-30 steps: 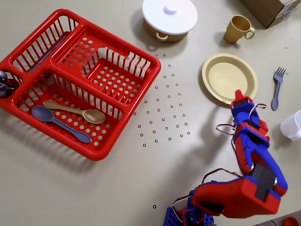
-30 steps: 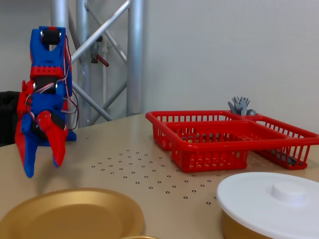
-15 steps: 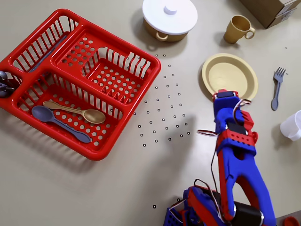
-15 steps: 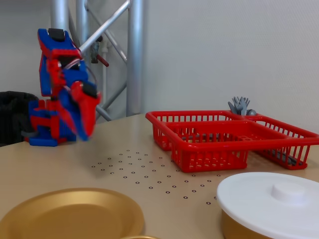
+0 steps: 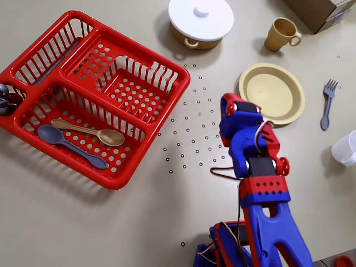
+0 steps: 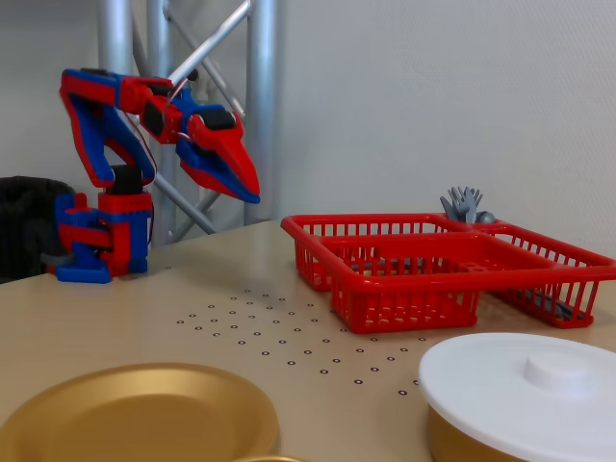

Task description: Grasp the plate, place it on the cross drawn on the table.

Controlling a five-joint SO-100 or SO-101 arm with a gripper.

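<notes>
Plate (image 5: 272,92) lay flat on table (image 5: 83,222), overhead view, right of dot cluster, untouched | gripper (image 5: 228,105) raised beside its left rim, jaw gap hidden from above | fixed view: plate (image 6: 135,419) cut off at bottom edge; gripper (image 6: 248,188) aloft, fingers together, empty; cross not made out.

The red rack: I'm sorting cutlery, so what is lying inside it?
In the red rack, the front compartment holds a tan spoon and a purple spoon. Grey utensils stand at its left corner; their lower ends are hidden.

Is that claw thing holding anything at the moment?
No, nothing. The claw hangs shut and empty in the air, high above the table. The plate lies untouched.
</notes>
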